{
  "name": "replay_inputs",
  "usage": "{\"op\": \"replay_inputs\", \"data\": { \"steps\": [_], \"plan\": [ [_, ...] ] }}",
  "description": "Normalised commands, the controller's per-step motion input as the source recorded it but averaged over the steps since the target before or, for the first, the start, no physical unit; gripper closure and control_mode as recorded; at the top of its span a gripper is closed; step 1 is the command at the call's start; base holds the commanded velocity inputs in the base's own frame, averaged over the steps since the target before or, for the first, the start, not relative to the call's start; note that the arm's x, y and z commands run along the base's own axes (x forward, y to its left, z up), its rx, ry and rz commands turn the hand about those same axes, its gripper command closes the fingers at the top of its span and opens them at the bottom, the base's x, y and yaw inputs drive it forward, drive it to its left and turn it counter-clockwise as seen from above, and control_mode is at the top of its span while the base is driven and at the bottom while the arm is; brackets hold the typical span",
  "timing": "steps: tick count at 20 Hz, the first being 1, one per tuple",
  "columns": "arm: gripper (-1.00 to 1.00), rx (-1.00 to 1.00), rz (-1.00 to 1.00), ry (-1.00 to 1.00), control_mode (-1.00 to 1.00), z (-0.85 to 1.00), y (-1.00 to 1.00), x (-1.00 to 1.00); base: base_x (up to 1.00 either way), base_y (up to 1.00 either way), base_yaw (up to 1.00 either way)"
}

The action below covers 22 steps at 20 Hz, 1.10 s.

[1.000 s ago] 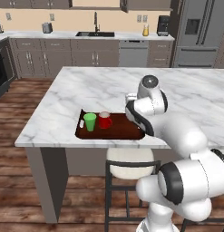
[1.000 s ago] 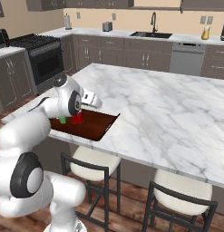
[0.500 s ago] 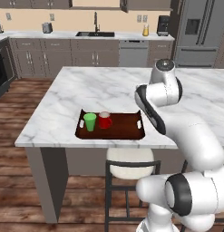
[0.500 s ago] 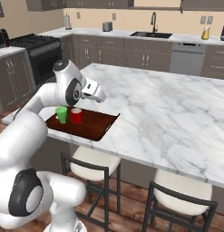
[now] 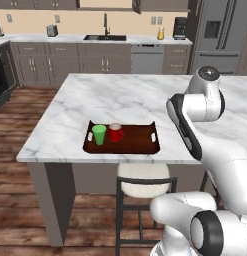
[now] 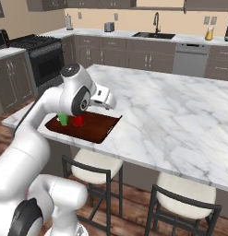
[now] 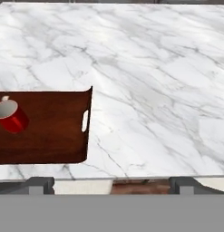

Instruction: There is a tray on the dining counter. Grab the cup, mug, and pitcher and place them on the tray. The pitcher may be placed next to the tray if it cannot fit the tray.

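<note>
The dark reddish-brown tray [image 5: 135, 142] lies at the near edge of the dining counter [image 5: 120, 95]. On its left half the green cup [image 5: 99, 134] and the red mug [image 5: 115, 132] stand upright side by side. The amber pitcher [image 5: 160, 33] stands far back on the kitchen worktop, right of the sink. In the hand view my gripper [image 7: 112, 183] is open with nothing between its fingertips [image 7: 41, 183], above the counter's near edge and right of the tray [image 7: 50, 131] and mug [image 7: 9, 115]. The right base view shows the gripper [image 6: 111, 101] raised over the tray's [image 6: 99, 129] right end.
Bar stools [image 5: 142, 182] stand under the counter's near edge. Bare marble [image 6: 180, 110] stretches right of the tray. A black sink [image 5: 105, 37], a toaster [image 5: 51, 31], a coffee machine [image 5: 180, 28] and a fridge [image 5: 220, 35] line the back wall; a stove [image 6: 37, 50] is at the left.
The arm has risen and swung right, away from the tray's right end. The gripper stayed open. Cup and mug have not moved.
</note>
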Motion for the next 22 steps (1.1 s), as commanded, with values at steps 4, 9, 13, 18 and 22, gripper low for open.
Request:
{"op": "replay_inputs", "data": {
  "steps": [4,9,13,18,22],
  "plan": [
    [-1.0,0.0,0.05,0.0,-1.0,0.09,-0.1,-0.38,0.0,0.0,0.0],
    [-1.0,0.0,0.01,0.0,-1.0,0.03,0.0,-0.41,0.0,0.0,0.0],
    [-1.0,0.0,0.0,0.0,-1.0,0.01,0.0,-0.29,0.0,0.0,0.0],
    [-1.0,0.0,0.0,0.01,-1.0,0.0,0.0,-0.24,0.0,0.0,0.0],
    [-1.0,0.0,0.0,0.0,1.0,0.0,0.0,-0.11,-0.21,0.0,0.0]
  ]
}}
